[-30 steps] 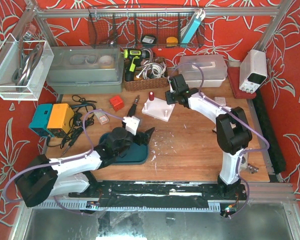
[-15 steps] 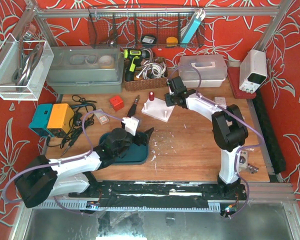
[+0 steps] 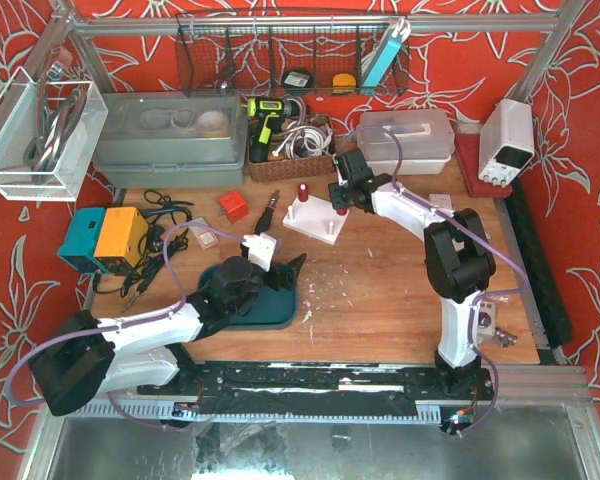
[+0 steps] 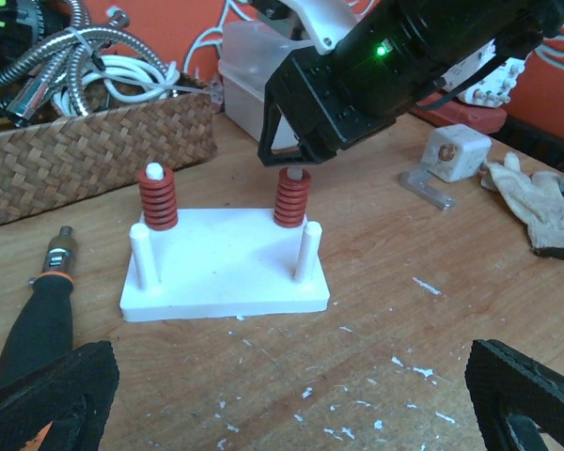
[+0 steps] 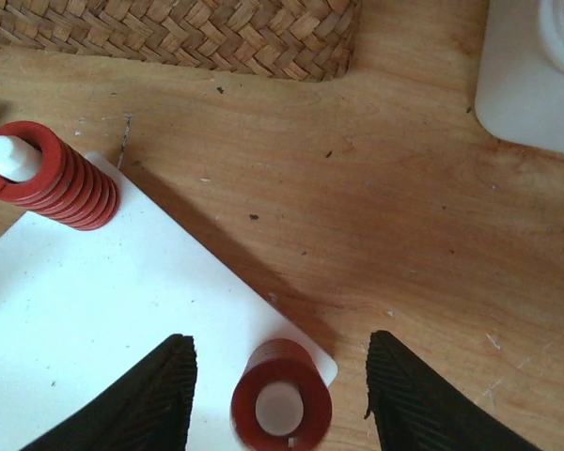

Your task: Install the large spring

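1. Right gripper hangs directly above the back right corner of a white base plate. Its two dark fingers are spread apart, with a gap showing on each side of the spring below, so it grips nothing.
2. Between those fingers sits the large spring, a red coil. It stands upright over the plate's back right peg, with the white peg tip visible in its centre and its lower end resting on the plate.
3. A second red spring stands the same way on the back left peg, its white tip poking out of the top.
4. Two bare white pegs stand at the plate's front corners, one on the left and one on the right.
5. The left gripper is raised and well in front of the plate, facing it. Its black fingers are wide apart at the lower corners of its own camera view and hold nothing.
6. The plate lies flat on a wooden bench, just in front of a wicker basket of hoses and cables.
7. A black-handled tool with an orange collar lies on the bench just left of the plate.
8. A pale glove lies well apart to the right.
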`<state>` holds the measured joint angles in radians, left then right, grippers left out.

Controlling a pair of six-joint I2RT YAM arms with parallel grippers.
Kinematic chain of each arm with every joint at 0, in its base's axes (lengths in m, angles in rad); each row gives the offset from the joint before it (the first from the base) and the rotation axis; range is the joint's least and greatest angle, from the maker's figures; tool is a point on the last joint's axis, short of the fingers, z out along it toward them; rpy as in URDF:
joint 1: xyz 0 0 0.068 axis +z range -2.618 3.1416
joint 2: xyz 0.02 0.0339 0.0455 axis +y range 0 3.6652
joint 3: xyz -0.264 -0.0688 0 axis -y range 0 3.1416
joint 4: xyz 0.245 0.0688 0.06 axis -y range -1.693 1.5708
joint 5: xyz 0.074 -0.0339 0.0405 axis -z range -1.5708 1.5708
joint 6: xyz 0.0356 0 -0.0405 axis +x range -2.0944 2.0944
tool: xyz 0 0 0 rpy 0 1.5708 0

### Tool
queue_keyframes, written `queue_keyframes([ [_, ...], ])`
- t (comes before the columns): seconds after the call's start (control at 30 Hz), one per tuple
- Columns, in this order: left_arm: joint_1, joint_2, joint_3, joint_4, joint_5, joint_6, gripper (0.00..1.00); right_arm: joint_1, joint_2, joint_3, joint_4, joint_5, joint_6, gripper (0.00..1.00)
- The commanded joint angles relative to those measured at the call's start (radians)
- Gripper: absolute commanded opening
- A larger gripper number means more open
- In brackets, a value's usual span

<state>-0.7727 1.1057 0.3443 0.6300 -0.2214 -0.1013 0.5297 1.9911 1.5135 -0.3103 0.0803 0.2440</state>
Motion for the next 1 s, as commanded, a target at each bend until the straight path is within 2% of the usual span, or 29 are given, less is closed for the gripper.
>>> queue_keyframes([
  [0.0,-0.002,-0.019,-0.012,0.038,-0.049,0.008,1.00,-0.008,-0.058,0.033,-0.069,0.018,-0.008,0.56],
  [0.2,-0.002,-0.059,-0.011,0.003,-0.117,-0.032,1.00,-0.008,-0.166,0.023,-0.174,-0.025,-0.008,0.69],
  [0.3,-0.002,-0.088,-0.020,-0.022,-0.177,-0.064,1.00,-0.008,-0.262,-0.039,-0.195,-0.045,-0.007,0.79],
  [0.5,0.002,-0.210,0.045,-0.289,-0.265,-0.296,1.00,-0.007,-0.463,-0.209,-0.186,-0.024,0.015,0.97],
  [0.63,0.008,-0.274,0.115,-0.557,-0.375,-0.565,1.00,-0.007,-0.600,-0.337,-0.155,-0.084,0.028,0.99],
  [0.73,0.014,-0.292,0.198,-0.862,-0.442,-0.845,0.99,-0.006,-0.684,-0.424,-0.131,-0.111,0.039,0.99],
  [0.77,0.015,-0.292,0.225,-0.945,-0.440,-0.935,0.96,-0.005,-0.708,-0.453,-0.118,-0.119,0.043,0.99],
  [0.83,0.016,-0.280,0.281,-1.101,-0.418,-1.118,0.82,-0.005,-0.742,-0.511,-0.100,-0.129,0.047,0.99],
  [0.97,0.018,-0.216,0.380,-1.322,-0.315,-1.370,0.69,-0.005,-0.783,-0.573,-0.077,-0.135,0.057,0.99],
])
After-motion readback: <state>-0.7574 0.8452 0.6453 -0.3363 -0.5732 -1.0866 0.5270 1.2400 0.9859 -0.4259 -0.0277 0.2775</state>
